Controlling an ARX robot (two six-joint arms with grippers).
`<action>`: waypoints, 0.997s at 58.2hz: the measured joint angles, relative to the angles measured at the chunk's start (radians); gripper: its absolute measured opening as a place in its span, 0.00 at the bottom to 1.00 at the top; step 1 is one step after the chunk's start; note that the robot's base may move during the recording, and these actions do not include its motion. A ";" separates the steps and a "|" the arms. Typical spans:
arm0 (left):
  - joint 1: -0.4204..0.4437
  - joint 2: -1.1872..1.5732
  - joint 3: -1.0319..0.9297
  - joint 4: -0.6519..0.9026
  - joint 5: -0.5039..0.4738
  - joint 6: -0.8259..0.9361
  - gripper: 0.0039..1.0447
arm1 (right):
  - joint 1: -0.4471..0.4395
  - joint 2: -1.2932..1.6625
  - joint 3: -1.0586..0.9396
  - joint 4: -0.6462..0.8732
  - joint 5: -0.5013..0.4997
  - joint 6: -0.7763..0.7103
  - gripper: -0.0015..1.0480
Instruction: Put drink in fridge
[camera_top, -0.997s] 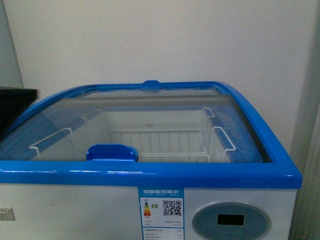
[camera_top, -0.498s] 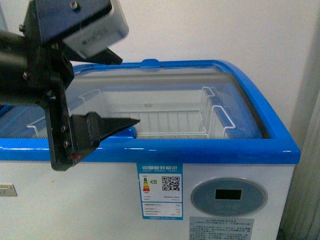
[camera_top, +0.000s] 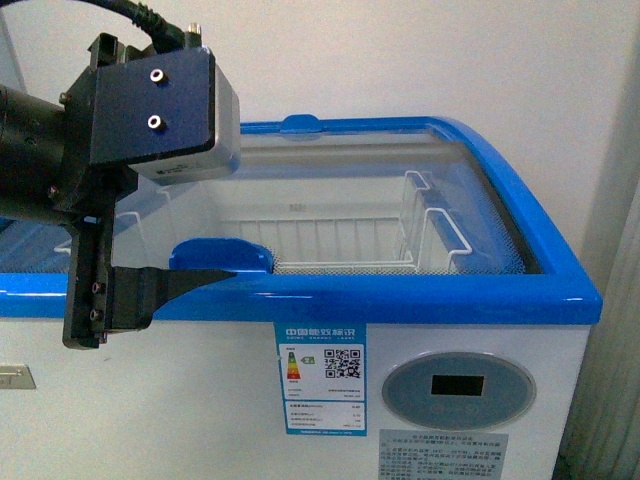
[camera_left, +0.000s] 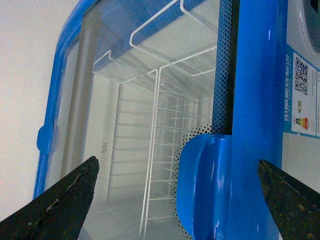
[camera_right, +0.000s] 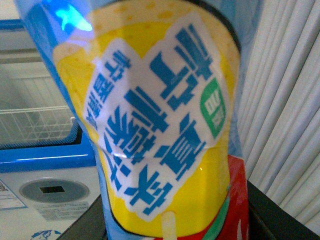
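Two claws: the left claw (camera_left: 177, 167) stands wide open just before the lid handle (camera_top: 222, 255) on the fridge (camera_top: 450, 292), and only the right wrist view shows the right claw (camera_right: 180, 222) gripping the drink (camera_right: 160, 115).

Fridge (camera_top: 150, 400) white, blue-rimmed; drink (camera_right: 165, 125) yellow with blue lettering, red base.

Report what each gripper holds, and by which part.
Right gripper holds the drink, its dark fingers flanking the red end; exact contact is out of frame. Left gripper is open and holds nothing; the fridge handle sits between its fingers.
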 joint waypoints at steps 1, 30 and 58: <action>0.001 0.002 0.002 0.000 0.000 0.004 0.92 | 0.000 0.000 0.000 0.000 0.000 0.000 0.42; 0.044 0.157 0.146 0.001 0.020 0.061 0.92 | 0.000 0.000 0.000 0.000 0.000 0.000 0.42; 0.048 0.461 0.483 0.321 -0.156 0.054 0.93 | 0.000 0.000 0.000 0.000 -0.001 0.000 0.42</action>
